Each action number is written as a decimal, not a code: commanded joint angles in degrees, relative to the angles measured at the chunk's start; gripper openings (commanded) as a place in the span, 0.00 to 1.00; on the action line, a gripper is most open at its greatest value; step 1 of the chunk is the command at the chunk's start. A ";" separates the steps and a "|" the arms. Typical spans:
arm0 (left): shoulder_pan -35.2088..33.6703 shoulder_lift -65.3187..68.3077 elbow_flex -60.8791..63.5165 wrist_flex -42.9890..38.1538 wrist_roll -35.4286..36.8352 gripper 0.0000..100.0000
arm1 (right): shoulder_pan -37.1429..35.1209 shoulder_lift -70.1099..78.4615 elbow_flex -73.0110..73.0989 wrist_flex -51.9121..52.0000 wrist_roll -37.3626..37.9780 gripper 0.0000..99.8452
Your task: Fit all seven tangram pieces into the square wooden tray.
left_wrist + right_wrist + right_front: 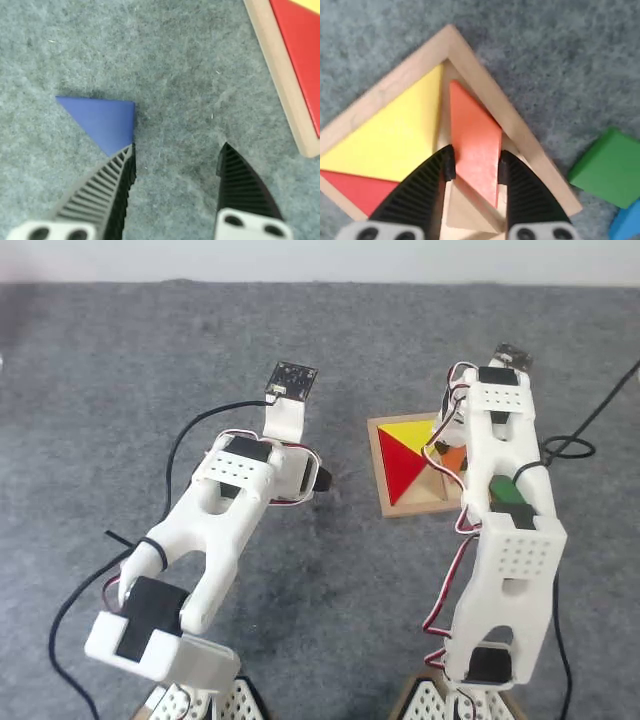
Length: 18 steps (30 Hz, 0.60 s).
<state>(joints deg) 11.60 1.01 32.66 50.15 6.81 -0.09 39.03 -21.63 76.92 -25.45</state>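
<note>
The square wooden tray (385, 502) lies right of centre, holding a yellow triangle (395, 140) and a red triangle (355, 192). My right gripper (475, 162) is shut on an orange parallelogram (472, 135). The piece sits tilted in the tray's corner (485, 75), beside the yellow triangle. A blue triangle (100, 120) lies flat on the grey felt, touching the tip of one finger of my left gripper (177, 150). That gripper is open, with bare felt between its fingers. The tray's edge (280, 75) and its red triangle (300, 50) are just beyond it.
A green block (610, 170) and a blue piece (625, 225) rest on the felt just outside the tray, near the right arm (505, 540). The left arm (225, 510) stretches over the mat's middle. Black cables trail beside both bases.
</note>
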 commanded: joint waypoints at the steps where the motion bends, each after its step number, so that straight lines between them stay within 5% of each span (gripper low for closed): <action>1: 0.44 -3.08 -0.22 -0.88 -0.09 0.26 | -0.66 -4.18 -1.76 2.95 4.22 0.03; 18: 0.35 -3.08 -0.22 -0.88 -0.09 0.26 | -2.33 -8.75 -4.84 4.09 41.85 0.03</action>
<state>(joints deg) 11.60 1.01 32.66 50.15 6.81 -1.67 34.29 -23.21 81.41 9.89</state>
